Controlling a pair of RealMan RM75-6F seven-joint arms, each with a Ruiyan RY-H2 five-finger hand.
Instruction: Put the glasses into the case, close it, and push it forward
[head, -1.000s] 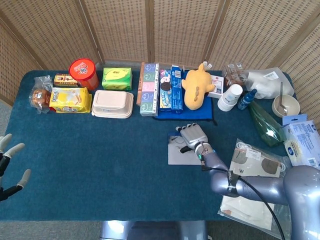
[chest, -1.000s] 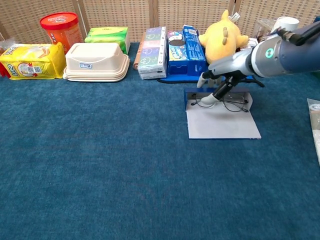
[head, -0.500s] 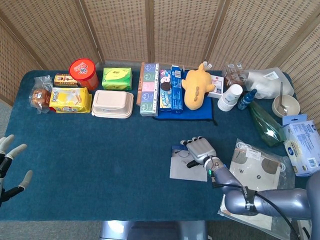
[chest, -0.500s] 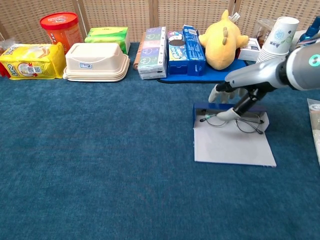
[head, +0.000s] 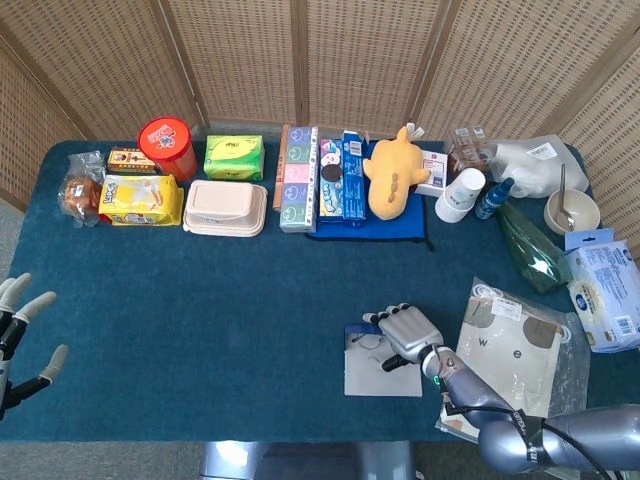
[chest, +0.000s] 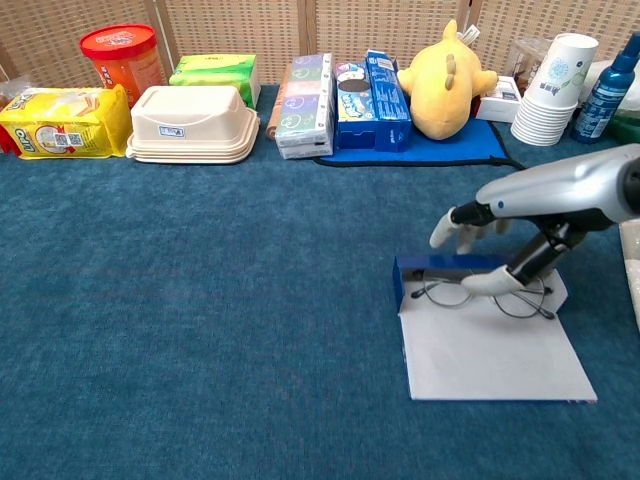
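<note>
From the head view, the open glasses case with its blue tray and flat pale-grey lid lies on the blue tabletop, near the front edge and well in front of the yellow plush toy. The right hand sits on the case's right part, fingers spread leftward over the tray end. The thin wire-framed glasses show only faintly at the tray, just left of the fingers. The left hand hangs far to the left of the case at the tabletop's edge, fingers apart and holding nothing, so the right hand is plainly the nearer one.

From the chest view, the case shows its blue tray on the side toward the plush toy and its grey lid spread flat toward the camera. The glasses lie across the tray with their long axis running left to right, parallel to the tray. The right hand comes in from the right; one lower finger rests on the frame near its middle, while the other fingers arch spread above the tray's far wall. Whether the frame is pinched or merely pressed, I cannot tell. The lid lies on the near side of the hand, so closing looks to mean folding it away from the camera over the glasses.
</note>
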